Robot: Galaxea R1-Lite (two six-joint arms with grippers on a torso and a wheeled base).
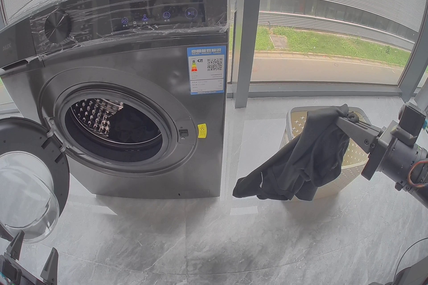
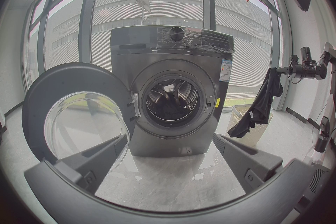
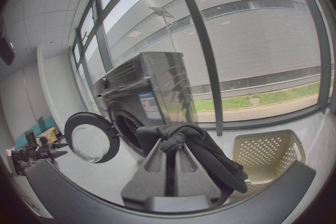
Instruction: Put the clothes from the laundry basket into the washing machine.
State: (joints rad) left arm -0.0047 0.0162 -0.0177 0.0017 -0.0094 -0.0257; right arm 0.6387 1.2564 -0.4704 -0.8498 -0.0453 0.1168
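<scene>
Hanging black garment (image 1: 307,161) in raised right end effector (image 1: 349,122) above laundry basket (image 1: 355,156).

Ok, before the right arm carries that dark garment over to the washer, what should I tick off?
1. Grip: right gripper shut on the dark garment: ok.
2. Door: washer door stands wide open: ok.
3. Drum opening unblocked: ok.
4. Left gripper low by the door, away from the opening: ok.
5. Garment's hanging end free of the basket: cannot tell.
</scene>
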